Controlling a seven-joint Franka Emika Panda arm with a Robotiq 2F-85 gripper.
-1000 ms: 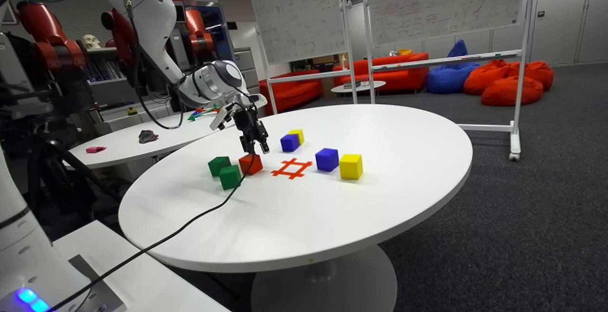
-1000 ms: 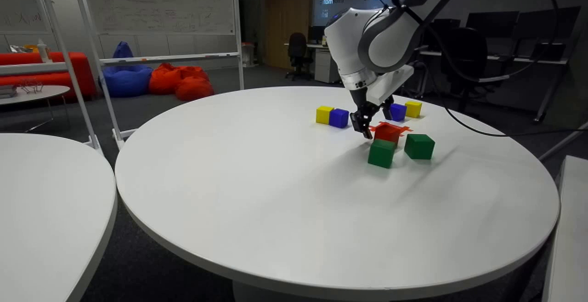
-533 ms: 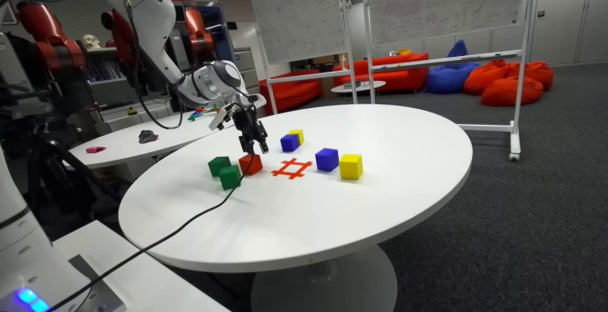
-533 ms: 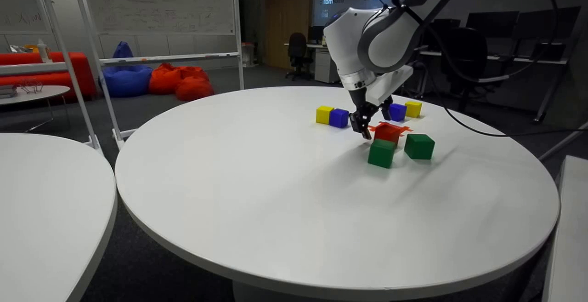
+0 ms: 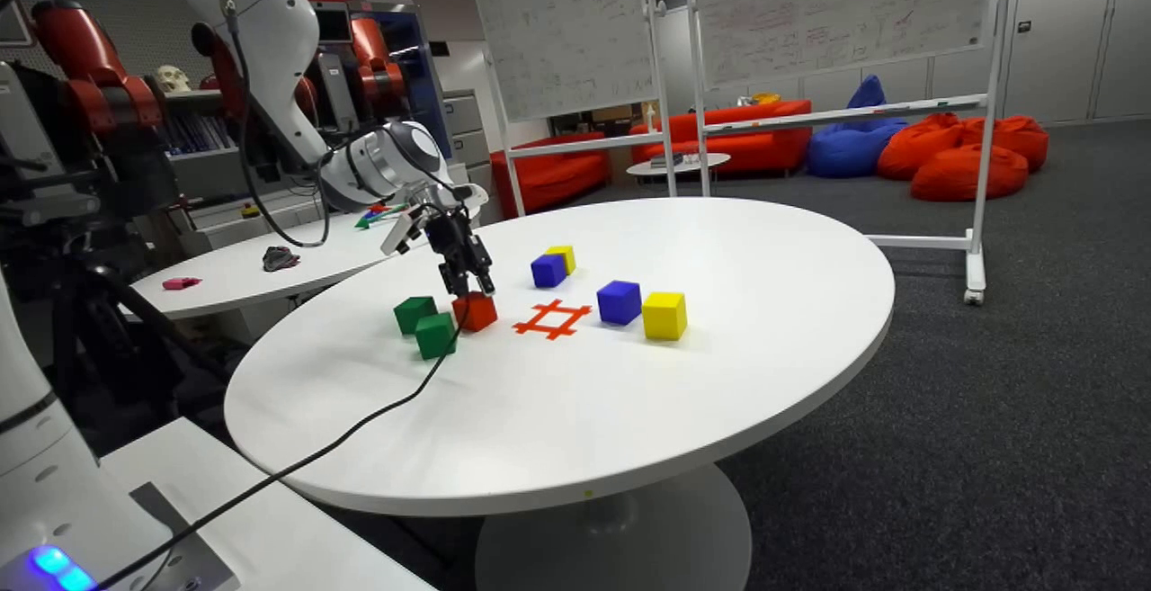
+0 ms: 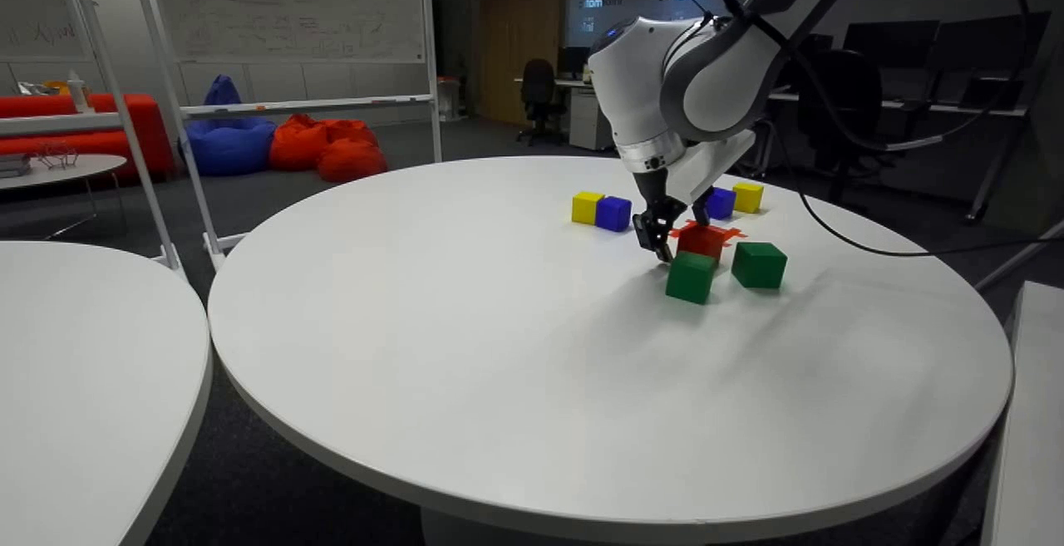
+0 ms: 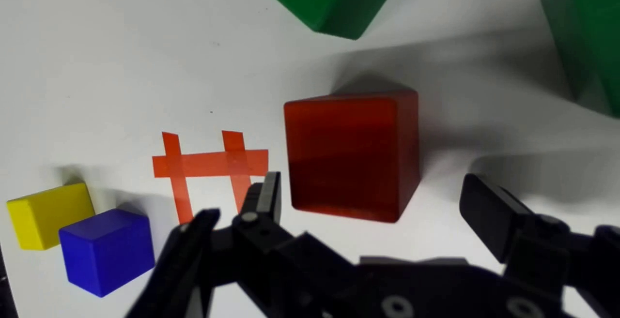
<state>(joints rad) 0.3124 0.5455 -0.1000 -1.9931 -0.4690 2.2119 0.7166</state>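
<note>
Tabletop bears 7 cubes, red cube nearest spread gripper.

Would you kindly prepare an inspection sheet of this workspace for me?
Surface: round white table, bearing a red tape hash mark.
Job's things: red cube, beside the mark, between the black fingers.
Clutter: two green cubes, two blue cubes, two yellow cubes.
Grippers: one black gripper, open, gaps showing either side of the red cube.
Cables: black cable crossing an exterior view; table contact unclear.
Surroundings: whiteboards, red sofas, red beanbags.
</note>
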